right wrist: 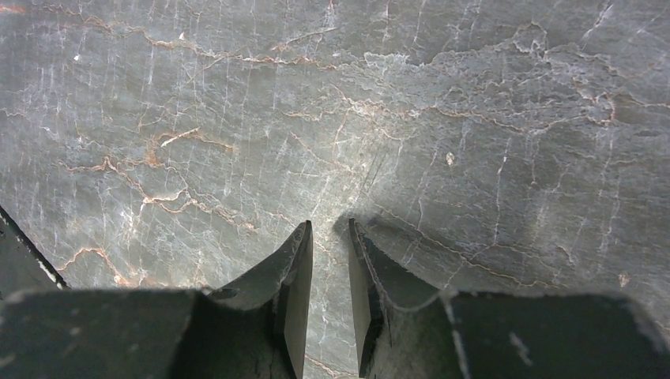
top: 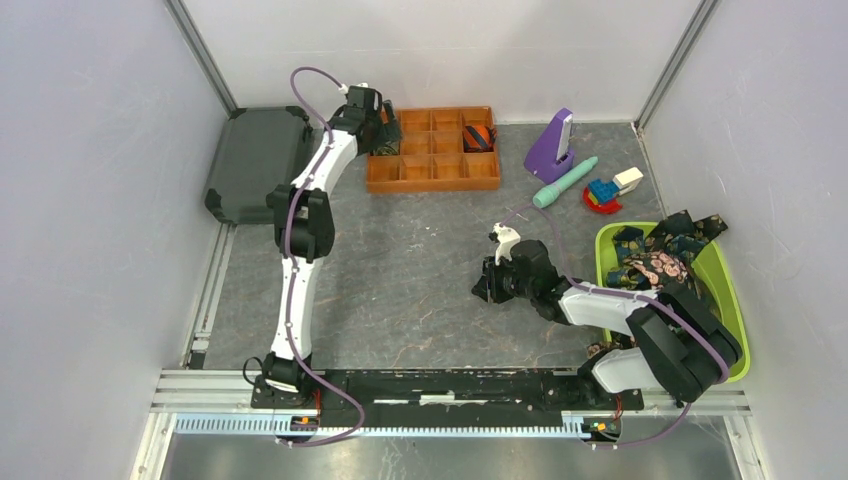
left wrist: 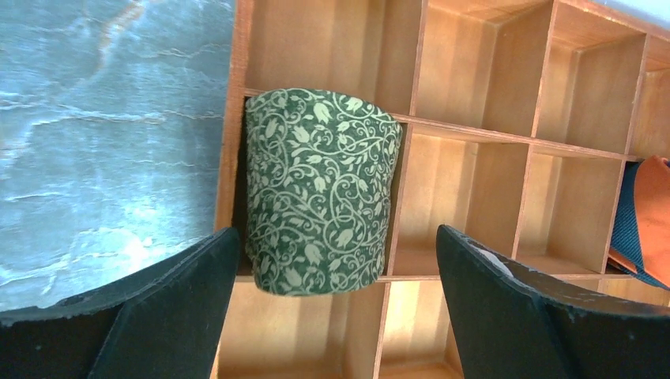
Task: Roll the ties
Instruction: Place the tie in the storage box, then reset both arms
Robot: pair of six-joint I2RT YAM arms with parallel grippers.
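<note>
A rolled dark-green tie with a pale floral vine print (left wrist: 316, 197) sits in a left-column compartment of the wooden divider tray (left wrist: 466, 130), rising above the dividers. My left gripper (left wrist: 336, 235) is open above it, jaws wide apart, not touching it; it shows at the tray's left end in the top view (top: 378, 125). A rolled orange-navy striped tie (top: 478, 137) lies in the middle compartment of the right column, and its edge shows in the left wrist view (left wrist: 644, 229). Several loose dark patterned ties (top: 660, 262) lie in the green bin (top: 728, 290). My right gripper (right wrist: 329, 225) is nearly shut and empty over bare table (top: 488, 282).
A dark grey case (top: 255, 160) lies at the back left. A purple wedge-shaped object (top: 550, 145), a teal plastic stick (top: 565, 182) and small toy blocks (top: 610, 190) sit at the back right. Grey walls enclose the table on three sides.
</note>
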